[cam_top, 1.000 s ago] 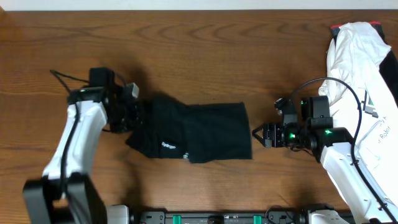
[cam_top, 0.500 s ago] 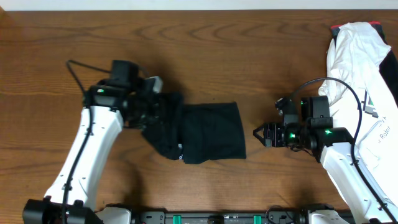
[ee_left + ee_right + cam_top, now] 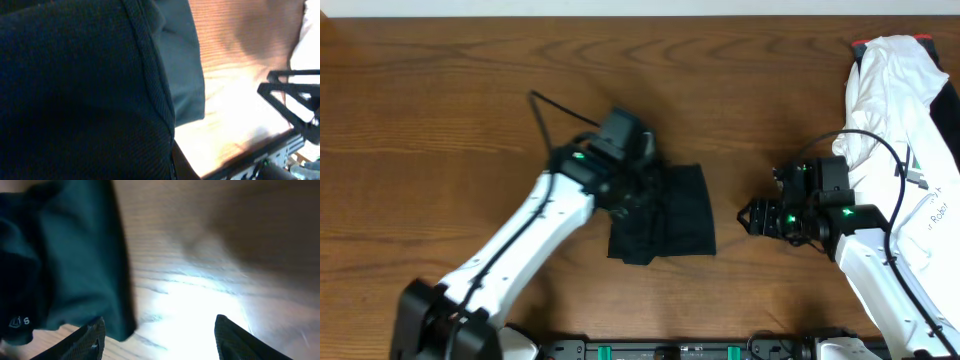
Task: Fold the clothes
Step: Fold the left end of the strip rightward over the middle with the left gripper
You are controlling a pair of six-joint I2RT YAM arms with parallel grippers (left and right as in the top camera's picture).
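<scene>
Overhead shot first: the left hand (image 3: 642,190) is clamped right down, jaws fully closed, pinching a bunch of the black T-shirt (image 3: 678,215) at the shirt's 10 o'clock corner. Its white arm comes in from the 7 o'clock corner of the desk (image 3: 470,80). The left wrist cam is basically all black fabric (image 3: 75,90) pressed up close, with a stitched hem running down the middle and a strip of wood grain past it at 2 o'clock. You can't actually see the fingers in that view.

The right hand (image 3: 752,215) sits at 3 o'clock of the shirt, near it but not touching, pointing toward 9 o'clock. Its jaws are partly open with nothing in them. The right wrist cam backs that up: both fingertips (image 3: 95,336) poke in at the bottom of the frame, with bare desk between them and the shirt's edge (image 3: 65,255) lying off at 10 o'clock. There's a little bit of white lettering (image 3: 19,321) on the fabric at 8 o'clock in that view.

The shirt itself lies bunched into a rough dark rectangle around the middle of the desk, a touch toward 6 o'clock. Its left part is doubled up under the left hand and its right part is flat.

Way over at the 3 o'clock edge of the desk there's a white garment (image 3: 895,110) in a heap, well apart from the shirt.
</scene>
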